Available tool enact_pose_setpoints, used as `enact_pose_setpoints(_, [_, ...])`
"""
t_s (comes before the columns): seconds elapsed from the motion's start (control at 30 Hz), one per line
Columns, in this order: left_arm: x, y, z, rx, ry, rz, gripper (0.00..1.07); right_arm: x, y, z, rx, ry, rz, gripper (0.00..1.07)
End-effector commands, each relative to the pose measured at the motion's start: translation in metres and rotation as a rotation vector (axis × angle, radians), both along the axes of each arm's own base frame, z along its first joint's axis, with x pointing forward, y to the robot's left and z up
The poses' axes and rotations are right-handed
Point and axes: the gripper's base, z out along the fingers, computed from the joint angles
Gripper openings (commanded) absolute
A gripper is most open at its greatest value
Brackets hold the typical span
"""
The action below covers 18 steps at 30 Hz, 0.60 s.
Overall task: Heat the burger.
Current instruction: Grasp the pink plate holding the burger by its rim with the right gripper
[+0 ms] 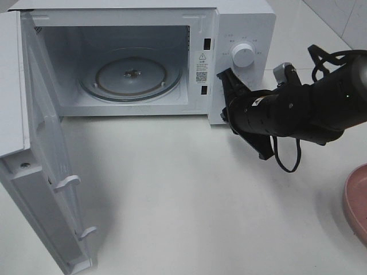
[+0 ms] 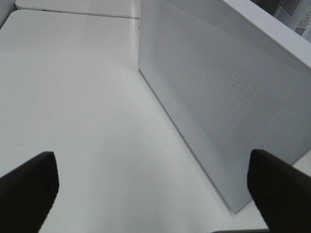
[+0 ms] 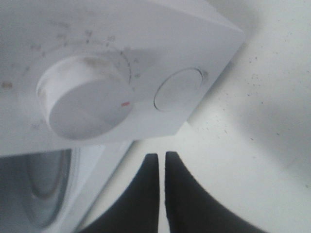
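- The burger showed in none of my three views, so I could not say where it lay.
- The nearest hint was a sliver of a pink plate [image 1: 356, 200] at the right edge of the counter [image 1: 189, 195], and the part I could see was bare.
- The microwave [image 1: 252, 28] stood with its door [image 1: 40, 189] swung wide to the left. Its glass turntable [image 1: 131, 74] had nothing on it.
- My right tool [image 3: 161, 158] was pressed together and held nothing. It sat just in front of the control panel, below the knob [image 3: 85, 104] and near the round button [image 3: 178, 89]. I could not tell whether it touched the panel.
- My left tool [image 2: 150, 165] was spread wide and empty, hanging over the counter beside the door's perforated face.
- As I judged it, only the opening of the door was done.
- The burger had not yet gone onto the turntable, and after that the door needed shutting and the knob turning.
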Motion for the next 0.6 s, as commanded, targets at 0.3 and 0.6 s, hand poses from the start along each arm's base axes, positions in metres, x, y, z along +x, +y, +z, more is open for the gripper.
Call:
enact_pose_setpoints(0.3, [-0.002, 0.0, 0.001, 0.001, -0.032, -0.004, 0.98, -0.027, 0.003, 0.021, -0.421, 0.074, 0.549, 0.07])
enact_pose_setpoints(0.6, [-0.002, 0.0, 0.001, 0.001, -0.032, -0.004, 0.98, -0.053, -0.007, 0.045, -0.7, 0.114, 0.914, 0.13])
